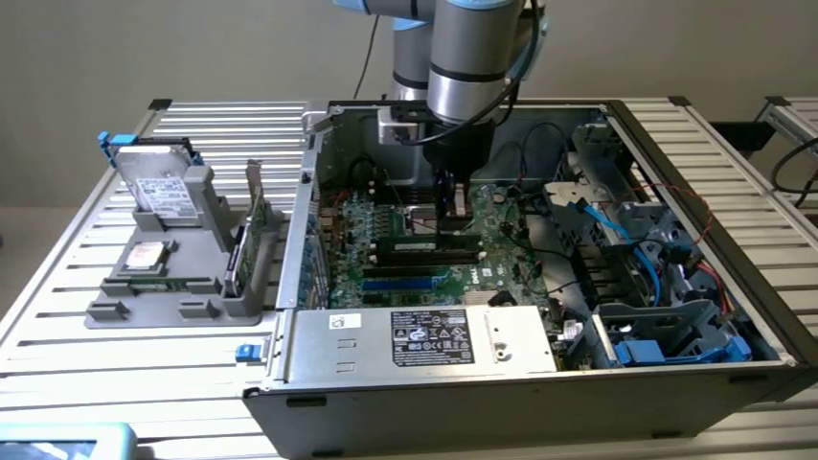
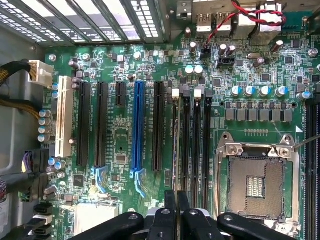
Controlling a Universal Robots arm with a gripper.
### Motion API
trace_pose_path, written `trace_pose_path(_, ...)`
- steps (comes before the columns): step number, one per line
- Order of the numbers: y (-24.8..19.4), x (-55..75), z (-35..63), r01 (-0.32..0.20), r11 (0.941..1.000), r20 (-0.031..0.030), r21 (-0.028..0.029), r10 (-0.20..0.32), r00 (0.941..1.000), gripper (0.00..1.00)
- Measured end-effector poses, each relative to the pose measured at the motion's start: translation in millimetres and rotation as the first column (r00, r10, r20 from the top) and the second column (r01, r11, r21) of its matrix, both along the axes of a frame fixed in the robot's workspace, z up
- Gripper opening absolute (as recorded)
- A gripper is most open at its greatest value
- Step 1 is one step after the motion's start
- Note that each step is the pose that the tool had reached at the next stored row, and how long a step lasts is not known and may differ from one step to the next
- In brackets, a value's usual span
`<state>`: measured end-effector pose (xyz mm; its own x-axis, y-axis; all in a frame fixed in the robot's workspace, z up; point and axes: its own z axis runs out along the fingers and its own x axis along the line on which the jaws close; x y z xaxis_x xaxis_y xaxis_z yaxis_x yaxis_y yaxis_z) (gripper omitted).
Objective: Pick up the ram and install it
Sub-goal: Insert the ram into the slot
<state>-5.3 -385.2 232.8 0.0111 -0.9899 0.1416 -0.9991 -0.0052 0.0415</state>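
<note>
Wrist view: gripper point(image 2: 176, 214), jaws drawn narrow, apparently pinched on the top edge of the ram point(image 2: 175, 142). Ram stood edge-up among the black memory slots point(image 2: 196, 145) directly beneath the gripper; CPU socket point(image 2: 255, 185) lay further out, beyond those slots. Handling, as judged: pressure needed to go straight down, stick kept upright and square to its slot, since any tilt risked leaving one end half-seated.

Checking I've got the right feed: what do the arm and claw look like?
The arm is a silver-grey cylinder with light blue joint caps and a thin black cable beside it. The claw is black, with two narrow fingers and glossy rounded linkage bars.
</note>
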Motion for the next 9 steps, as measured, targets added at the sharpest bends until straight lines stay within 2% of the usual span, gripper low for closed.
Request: trace_pose_path(9,0.0,-0.5,-3.0,0.000,1.0000,-0.0001,-0.0003,0.000,1.0000,0.13)
